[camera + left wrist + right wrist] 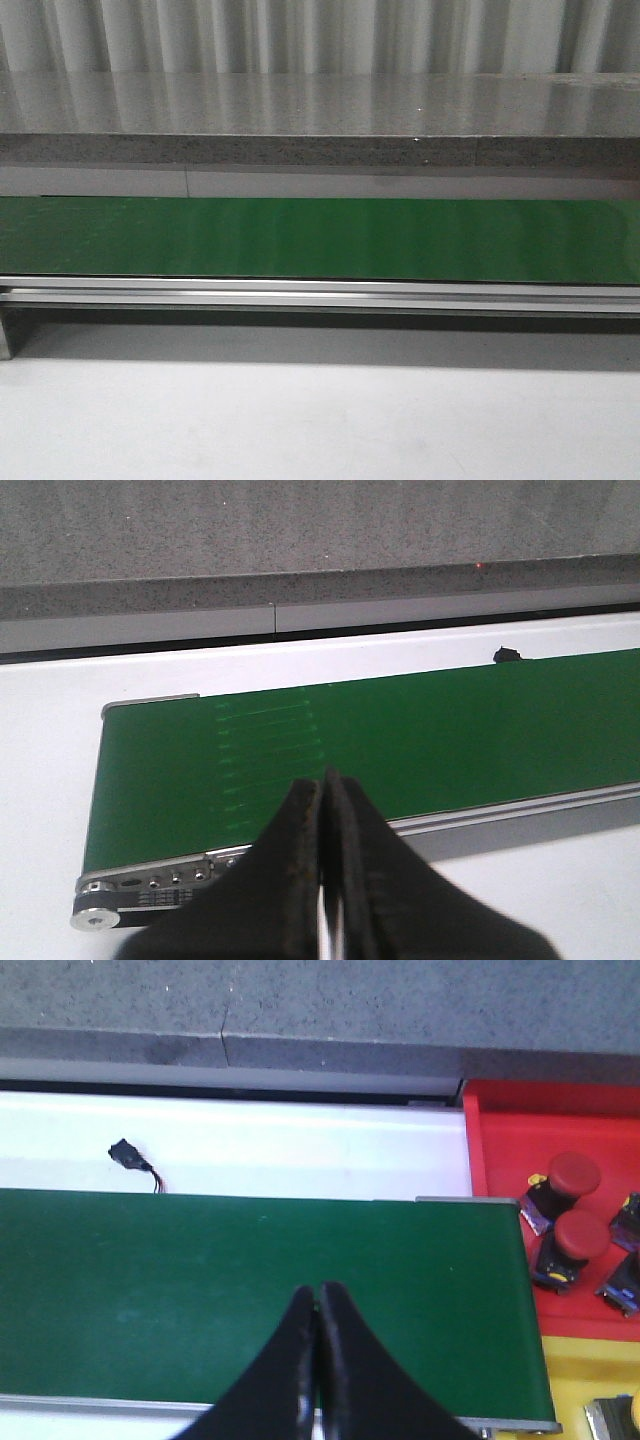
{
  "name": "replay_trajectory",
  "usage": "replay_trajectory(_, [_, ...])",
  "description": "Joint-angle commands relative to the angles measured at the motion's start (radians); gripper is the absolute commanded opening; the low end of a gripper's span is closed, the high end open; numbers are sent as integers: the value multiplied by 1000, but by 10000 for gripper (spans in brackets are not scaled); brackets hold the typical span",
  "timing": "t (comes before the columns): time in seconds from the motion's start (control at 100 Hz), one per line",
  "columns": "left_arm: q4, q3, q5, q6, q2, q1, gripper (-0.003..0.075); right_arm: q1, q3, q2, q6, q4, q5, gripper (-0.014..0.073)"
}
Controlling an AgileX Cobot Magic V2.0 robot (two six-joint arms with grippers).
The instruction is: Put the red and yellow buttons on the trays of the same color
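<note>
Two red buttons (566,1210) sit in the red tray (500,1160) past the belt (250,1290); we judge them rigid, light, best pinched across the mushroom cap. Both grippers, left (322,790) and right (318,1300), hang closed and empty over the belt.

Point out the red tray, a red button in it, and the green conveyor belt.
red tray (495,1145): right wrist view, bare floor near its corner.
red button (575,1172): right wrist view, top of its red cap.
green conveyor belt (320,238): front view, middle of the belt surface.
</note>
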Motion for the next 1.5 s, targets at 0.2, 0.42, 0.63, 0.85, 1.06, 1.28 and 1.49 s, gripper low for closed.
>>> replay_trajectory(0.2, [-8,-26,-74,-2,4,-10,-20,3,197,-222,-18,4,-304,-64])
replay_trajectory(0.42, [-8,-26,-74,-2,4,-10,-20,3,378,-405,-14,8,-375,-64])
replay_trajectory(0.63, [-8,-26,-74,-2,4,-10,-20,3,549,-586,-14,22,-470,-64])
replay_trajectory(0.85, [-8,-26,-74,-2,4,-10,-20,-50,724,-699,-69,97,-562,-64])
replay_trajectory(1.06, [-8,-26,-74,-2,4,-10,-20,-58,850,-783,-109,103,-691,-64])
replay_trajectory(1.28, [-8,-26,-74,-2,4,-10,-20,-62,925,-871,-93,90,-714,-64])
replay_trajectory(1.49, [-8,-26,-76,-2,4,-10,-20,-62,926,-871,-89,85,-725,-64])
